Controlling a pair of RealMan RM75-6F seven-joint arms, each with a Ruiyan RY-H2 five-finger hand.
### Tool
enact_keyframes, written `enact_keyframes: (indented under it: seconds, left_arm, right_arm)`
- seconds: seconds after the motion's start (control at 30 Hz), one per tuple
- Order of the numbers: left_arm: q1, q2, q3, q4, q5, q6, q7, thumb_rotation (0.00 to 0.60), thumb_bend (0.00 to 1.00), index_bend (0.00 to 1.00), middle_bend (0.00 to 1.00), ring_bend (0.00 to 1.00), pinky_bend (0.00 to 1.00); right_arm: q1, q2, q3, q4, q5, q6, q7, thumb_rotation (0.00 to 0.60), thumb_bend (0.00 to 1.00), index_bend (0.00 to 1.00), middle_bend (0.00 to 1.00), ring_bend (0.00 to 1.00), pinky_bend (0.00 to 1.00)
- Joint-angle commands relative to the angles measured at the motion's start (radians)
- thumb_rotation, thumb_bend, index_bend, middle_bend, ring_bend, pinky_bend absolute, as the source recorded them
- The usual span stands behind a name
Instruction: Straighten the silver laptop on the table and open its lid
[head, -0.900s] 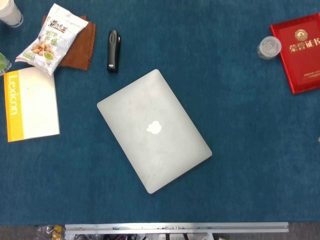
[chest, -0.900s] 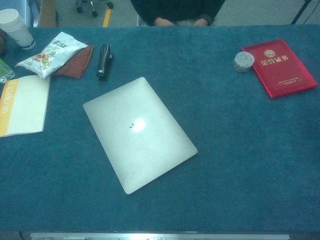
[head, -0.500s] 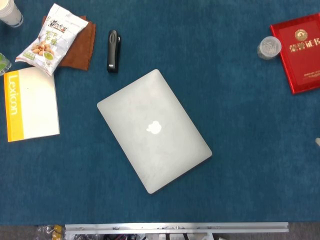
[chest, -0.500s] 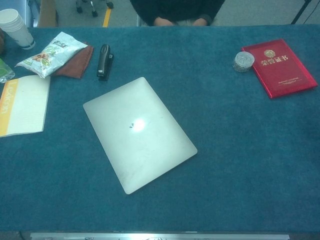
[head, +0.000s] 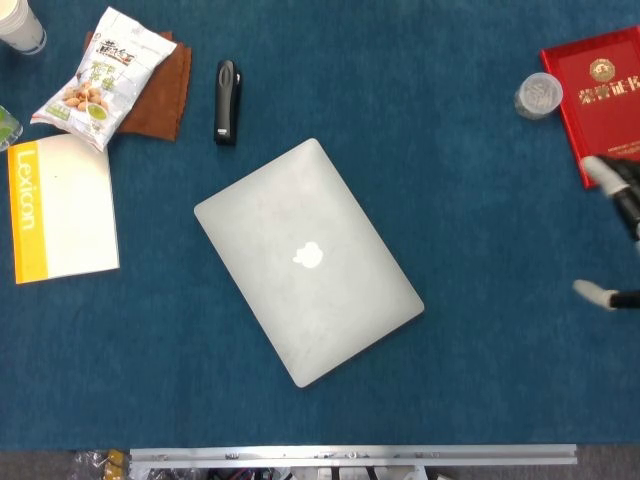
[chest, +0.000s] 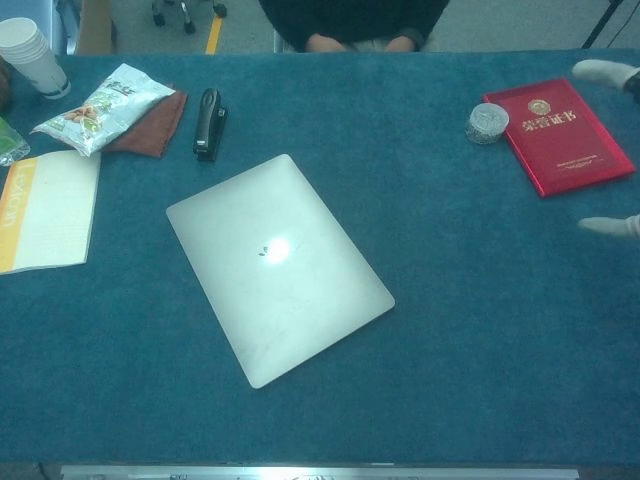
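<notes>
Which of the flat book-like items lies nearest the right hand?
The red booklet, at the table's right edge beside the right hand; the yellow-spined Lexicon book lies far left.

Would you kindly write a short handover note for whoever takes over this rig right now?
Left robot hand: not in view.
Right robot hand: at the right edge, only fingertips showing, holding nothing, near the red booklet.
Silver laptop: lid closed, lying askew mid-table, untouched.
Done: nothing.
Left: square the laptop to the table edge, then open its lid.
</notes>
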Motion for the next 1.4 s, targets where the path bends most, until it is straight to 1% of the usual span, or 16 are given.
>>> enact_keyframes:
  seconds: [0.03, 0.13, 0.27, 0.53, 0.63, 0.87, 1.03, 1.13, 1.4]
  left_arm:
    - [-0.001, 0.002, 0.0, -0.001, 0.0, -0.001, 0.0, 0.6, 0.28, 0.11, 0.07, 0.0, 0.0]
    - [-0.002, 0.004, -0.002, 0.001, -0.002, -0.001, -0.002, 0.6, 0.28, 0.11, 0.07, 0.0, 0.0]
    - [-0.002, 0.005, -0.001, 0.006, -0.002, -0.001, -0.008, 0.6, 0.28, 0.11, 0.07, 0.0, 0.0]
    - [0.004, -0.003, 0.0, 0.038, -0.016, -0.004, -0.038, 0.6, 0.28, 0.11, 0.07, 0.0, 0.0]
    - [0.006, -0.006, 0.001, 0.052, -0.022, -0.007, -0.051, 0.6, 0.28, 0.11, 0.07, 0.0, 0.0]
    - [0.003, -0.018, 0.0, 0.088, -0.029, -0.021, -0.081, 0.6, 0.28, 0.11, 0.07, 0.0, 0.0]
    - [-0.004, -0.028, -0.002, 0.106, -0.03, -0.034, -0.094, 0.6, 0.28, 0.11, 0.07, 0.0, 0.0]
    - [-0.007, -0.035, -0.001, 0.117, -0.032, -0.042, -0.104, 0.6, 0.28, 0.11, 0.07, 0.0, 0.0]
    - [-0.014, -0.049, -0.002, 0.145, -0.035, -0.057, -0.129, 0.6, 0.28, 0.11, 0.07, 0.0, 0.0]
  right_arm:
    - [0.042, -0.02, -0.005, -0.019, -0.016, -0.061, -0.008, 0.6, 0.02, 0.0, 0.06, 0.02, 0.07]
    - [0.079, -0.046, -0.008, -0.028, -0.022, -0.118, -0.037, 0.6, 0.0, 0.0, 0.06, 0.02, 0.07]
    - [0.129, -0.096, -0.01, -0.032, -0.017, -0.194, -0.104, 0.6, 0.0, 0.0, 0.06, 0.02, 0.07]
    - [0.197, -0.264, -0.004, 0.017, -0.028, -0.257, -0.331, 0.6, 0.0, 0.0, 0.06, 0.0, 0.06]
    - [0.209, -0.32, -0.003, 0.036, -0.013, -0.266, -0.395, 0.6, 0.0, 0.0, 0.06, 0.0, 0.05]
    - [0.231, -0.433, -0.015, 0.087, 0.058, -0.294, -0.491, 0.6, 0.0, 0.0, 0.01, 0.0, 0.03]
    - [0.247, -0.505, -0.017, 0.142, 0.1, -0.301, -0.557, 0.6, 0.0, 0.0, 0.0, 0.0, 0.02]
    - [0.249, -0.545, -0.018, 0.168, 0.12, -0.288, -0.583, 0.6, 0.0, 0.0, 0.0, 0.0, 0.02]
    - [0.254, -0.613, -0.037, 0.25, 0.14, -0.269, -0.627, 0.6, 0.0, 0.0, 0.0, 0.0, 0.02]
